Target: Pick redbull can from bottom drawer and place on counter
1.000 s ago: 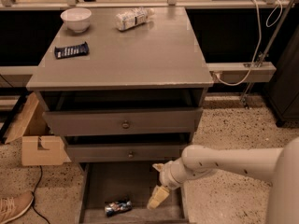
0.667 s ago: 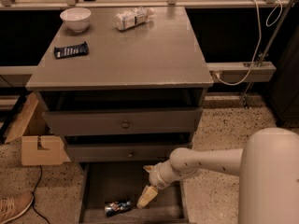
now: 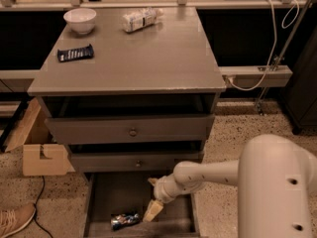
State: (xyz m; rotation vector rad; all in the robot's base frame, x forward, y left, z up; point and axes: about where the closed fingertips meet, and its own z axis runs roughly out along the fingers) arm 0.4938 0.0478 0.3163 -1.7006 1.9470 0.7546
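Bottom drawer [image 3: 115, 191] open, claw [image 3: 152, 211] beside redbull can [image 3: 125, 219]

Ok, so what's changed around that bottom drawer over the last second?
The gripper has swung left over the bottom drawer, nearing the redbull can. It now hangs just right of the can and has not taken hold of it. More of the arm's bulk fills the right edge. The can has not moved. The bowl, bottle and snack packet on the counter lie as before.

The redbull can [image 3: 124, 220] gleams, probably metal, beside the smooth end effector [image 3: 152, 211] in the matt bottom drawer [image 3: 106, 197].
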